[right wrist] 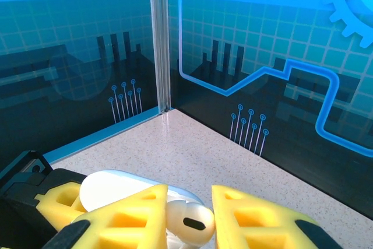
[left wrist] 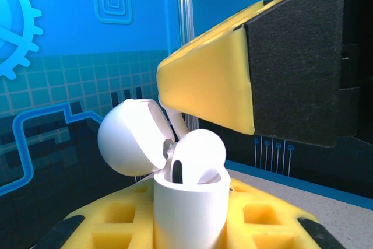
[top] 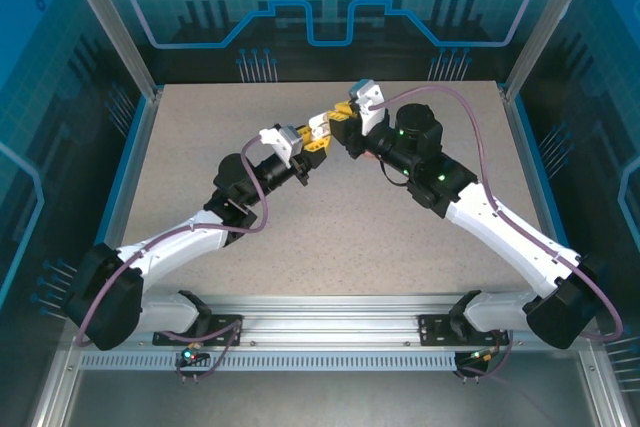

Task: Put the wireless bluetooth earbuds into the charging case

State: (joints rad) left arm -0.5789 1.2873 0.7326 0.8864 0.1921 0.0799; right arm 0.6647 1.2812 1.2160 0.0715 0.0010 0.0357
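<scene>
The white charging case stands upright between the yellow fingers of my left gripper, which is shut on it. Its lid is swung open to the left. A white earbud sits partly in the case's mouth, its rounded head above the rim. My right gripper is part open, with that earbud between its yellow fingers; the case lid lies just behind. From above, the left gripper and the right gripper meet above the back part of the table.
A yellow finger of the right gripper hangs close over the case. The speckled tabletop runs to blue glass walls and a metal corner post. Both arms reach in from the near rail.
</scene>
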